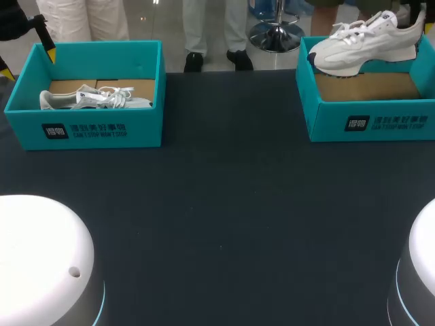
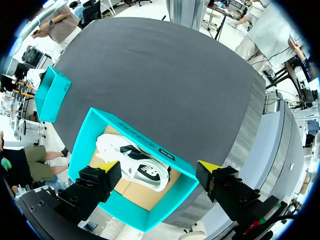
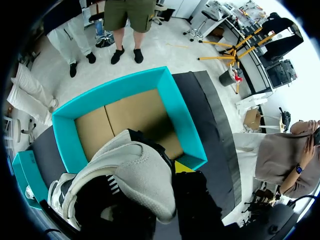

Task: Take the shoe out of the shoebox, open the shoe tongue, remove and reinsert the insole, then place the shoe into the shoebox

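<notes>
Right wrist view | right claw [image 3: 166,176] clamped on white shoe [image 3: 131,172], laced | left claw [image 2: 157,167] apart

- The left arm [image 1: 41,251] shows a smooth white domed housing with one small round hole and a thin light-blue glowing band along its lower edge.
- The right arm [image 1: 423,268] has a similar white dome, set over a grey section with the same light-blue band.
- The left gripper [image 2: 157,167] has two blocky black fingers [image 2: 95,181] with bright yellow wedge tips. Round screw heads sit in the black mounts, and a red and a green piece show by one mount.
- The right gripper's finger [image 3: 196,197] is matte black with a yellow tip.
</notes>
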